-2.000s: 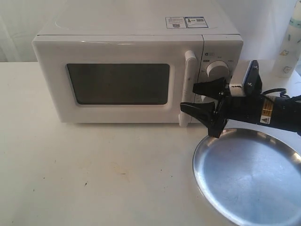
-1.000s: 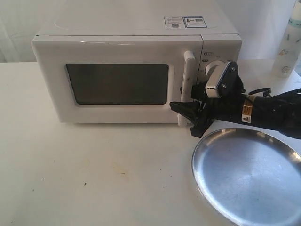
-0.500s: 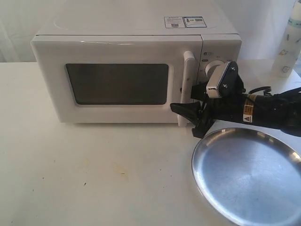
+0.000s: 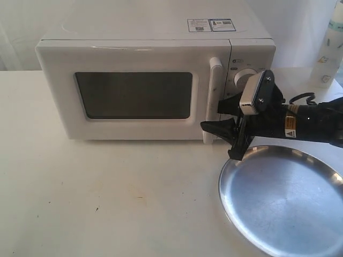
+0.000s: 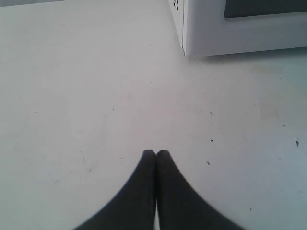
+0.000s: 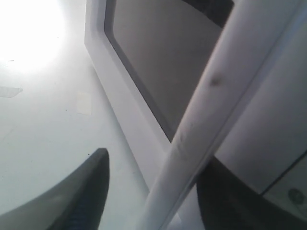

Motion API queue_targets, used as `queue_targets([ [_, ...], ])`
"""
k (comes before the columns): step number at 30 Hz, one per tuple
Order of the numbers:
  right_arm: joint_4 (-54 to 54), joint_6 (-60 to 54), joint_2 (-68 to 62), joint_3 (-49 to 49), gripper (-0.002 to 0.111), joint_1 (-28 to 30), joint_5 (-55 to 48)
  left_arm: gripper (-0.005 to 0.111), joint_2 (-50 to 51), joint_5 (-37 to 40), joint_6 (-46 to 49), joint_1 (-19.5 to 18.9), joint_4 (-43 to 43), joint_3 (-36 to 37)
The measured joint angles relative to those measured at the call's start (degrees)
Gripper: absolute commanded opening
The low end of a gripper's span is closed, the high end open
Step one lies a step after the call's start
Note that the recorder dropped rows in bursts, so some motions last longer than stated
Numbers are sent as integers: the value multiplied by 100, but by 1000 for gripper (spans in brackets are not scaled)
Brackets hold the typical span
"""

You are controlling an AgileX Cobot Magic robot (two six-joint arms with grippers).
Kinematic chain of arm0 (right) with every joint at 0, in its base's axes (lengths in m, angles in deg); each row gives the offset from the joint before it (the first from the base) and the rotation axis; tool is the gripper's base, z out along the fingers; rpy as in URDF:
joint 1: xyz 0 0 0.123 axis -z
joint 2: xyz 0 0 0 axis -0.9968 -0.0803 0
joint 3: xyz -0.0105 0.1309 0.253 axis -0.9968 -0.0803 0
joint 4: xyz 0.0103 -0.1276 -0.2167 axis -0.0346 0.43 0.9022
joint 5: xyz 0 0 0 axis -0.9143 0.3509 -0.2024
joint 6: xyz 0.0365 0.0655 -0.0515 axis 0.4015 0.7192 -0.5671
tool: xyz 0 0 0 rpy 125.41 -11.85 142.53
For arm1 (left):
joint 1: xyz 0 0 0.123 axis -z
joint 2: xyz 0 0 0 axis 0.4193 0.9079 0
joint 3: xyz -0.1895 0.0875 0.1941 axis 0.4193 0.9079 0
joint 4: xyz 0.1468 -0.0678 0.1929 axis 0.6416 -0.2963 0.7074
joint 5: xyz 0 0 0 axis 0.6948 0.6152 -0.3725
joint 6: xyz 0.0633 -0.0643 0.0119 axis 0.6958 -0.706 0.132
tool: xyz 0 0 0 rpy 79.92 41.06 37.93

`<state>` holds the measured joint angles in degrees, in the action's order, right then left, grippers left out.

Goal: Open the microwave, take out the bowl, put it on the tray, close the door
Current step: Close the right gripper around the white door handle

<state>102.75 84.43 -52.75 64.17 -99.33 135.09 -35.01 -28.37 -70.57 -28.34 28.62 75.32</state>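
Observation:
The white microwave (image 4: 139,37) stands at the back of the table with its door (image 4: 134,93) shut, and the dark window shows nothing inside. The bowl is hidden. My right gripper (image 4: 210,118) is open, one finger on each side of the tall white handle (image 4: 214,91). In the right wrist view the handle (image 6: 211,105) crosses between the spread fingers of the right gripper (image 6: 156,165). The silver tray (image 4: 284,198) lies on the table just below that arm. My left gripper (image 5: 156,152) is shut on nothing, well above bare table near the microwave's corner (image 5: 230,28).
A white bottle (image 4: 329,48) stands at the back right, behind the right arm. A dial sits right of the handle, partly covered by the wrist camera. White table (image 4: 107,198) spreads in front of the microwave.
The right gripper came in from the right and turned until its fingers straddled the handle, then slid back slightly to the right. The door stays shut.

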Motion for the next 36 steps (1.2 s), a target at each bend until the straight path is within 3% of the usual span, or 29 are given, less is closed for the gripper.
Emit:
queue_targets([
  [2, 13, -11, 56, 0, 8, 0, -104, 0, 0, 0, 0, 0, 0, 0],
  [4, -23, -11, 211, 0, 23, 0, -371, 0, 0, 0, 0, 0, 0, 0],
  [5, -33, -11, 262, -10, 40, 15, -415, 0, 0, 0, 0, 0, 0, 0],
  [6, -59, -22, 345, -23, 47, 62, -417, 0, 0, 0, 0, 0, 0, 0],
  [7, -80, -22, 402, -23, 64, 72, -299, 0, 0, 0, 0, 0, 0, 0],
  [9, -149, 135, 527, 1, 79, 77, 16, 0, 0, 0, 0, 0, 0, 0],
  [12, -30, 385, 552, 1, 80, 77, 251, 0, 0, 0, 0, 0, 0, 0],
  [15, -7, 490, 561, 1, 80, 77, 288, 0, 0, 0, 0, 0, 0, 0],
  [17, -7, 499, 561, 1, 71, 77, 300, 0, 0, 0, 0, 0, 0, 0],
  [19, -108, 513, 561, 1, 50, 10, 253, 0, 0, 0, 0, 0, 0, 0],
  [22, -467, 531, 561, 1, 6, -64, 59, 0, 0, 0, 0, 0, 0, 0],
  [23, -594, 543, 561, 1, 1, -94, 1, 0, 0, 0, 0, 0, 0, 0],
  [36, -675, 315, 596, -51, 0, -146, -57, 0, 0, 0, 0, 0, 0, 0],
])
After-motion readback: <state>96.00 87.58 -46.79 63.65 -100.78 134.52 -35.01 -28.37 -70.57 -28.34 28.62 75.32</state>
